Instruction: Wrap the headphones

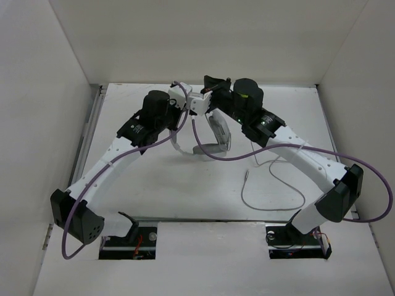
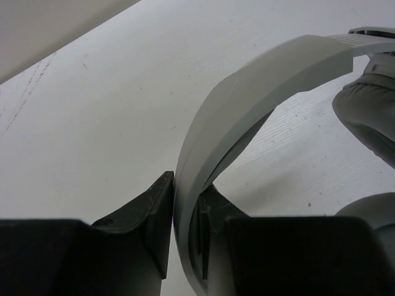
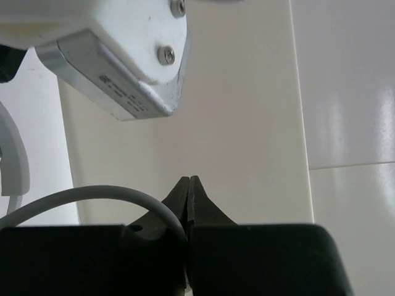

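Observation:
The white headphones (image 1: 217,132) are held upright near the table's middle. The headband (image 2: 247,92) curves up to a grey ear cup (image 2: 370,105). My left gripper (image 2: 188,185) is shut on the headband's middle, one finger on each face of it. In the top view its fingers are hidden under the wrist. My right gripper (image 1: 213,83) is raised behind the headphones; its jaws (image 3: 189,180) are pressed together with the grey cord (image 3: 92,194) running in between them. The rest of the thin cord (image 1: 290,185) lies looped on the table at the right, ending in its plug (image 1: 246,175).
White walls (image 1: 55,92) enclose the table on three sides. Purple arm cables (image 1: 278,154) hang over the table's middle and right. A white housing with screws (image 3: 123,55) on the left arm sits just above my right gripper.

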`<state>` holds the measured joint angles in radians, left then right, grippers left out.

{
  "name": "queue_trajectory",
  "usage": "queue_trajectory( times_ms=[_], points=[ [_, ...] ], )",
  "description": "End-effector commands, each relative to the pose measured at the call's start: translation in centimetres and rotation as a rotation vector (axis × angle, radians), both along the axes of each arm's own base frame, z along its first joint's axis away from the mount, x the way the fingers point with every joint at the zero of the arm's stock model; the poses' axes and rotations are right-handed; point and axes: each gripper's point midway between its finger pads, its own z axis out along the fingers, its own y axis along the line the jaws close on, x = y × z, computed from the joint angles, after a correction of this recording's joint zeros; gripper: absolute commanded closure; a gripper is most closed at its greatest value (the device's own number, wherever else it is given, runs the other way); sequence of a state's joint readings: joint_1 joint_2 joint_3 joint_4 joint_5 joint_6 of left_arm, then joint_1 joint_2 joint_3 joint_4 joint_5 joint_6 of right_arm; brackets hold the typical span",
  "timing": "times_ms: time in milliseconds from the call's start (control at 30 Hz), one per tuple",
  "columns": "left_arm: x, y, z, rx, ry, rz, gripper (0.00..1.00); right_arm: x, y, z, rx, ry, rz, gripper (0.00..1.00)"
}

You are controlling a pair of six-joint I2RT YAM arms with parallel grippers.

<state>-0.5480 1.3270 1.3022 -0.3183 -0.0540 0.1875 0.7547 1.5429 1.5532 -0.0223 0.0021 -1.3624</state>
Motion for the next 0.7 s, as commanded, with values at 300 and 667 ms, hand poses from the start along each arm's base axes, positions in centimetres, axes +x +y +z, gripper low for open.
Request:
queue_trajectory(
  times_ms=[300,667],
  points=[
    [-3.9,-3.0,10.7,-0.194,-0.219,-0.225,1.00,2.1,-3.9,-0.3,0.137,0.125,-0.064,1.00],
    [-5.0,-4.2,11.7,-0.208,-0.208,-0.300,1.00,2.6,-3.9,-0.4,0.153,0.149,-0.067,1.00]
  ],
)
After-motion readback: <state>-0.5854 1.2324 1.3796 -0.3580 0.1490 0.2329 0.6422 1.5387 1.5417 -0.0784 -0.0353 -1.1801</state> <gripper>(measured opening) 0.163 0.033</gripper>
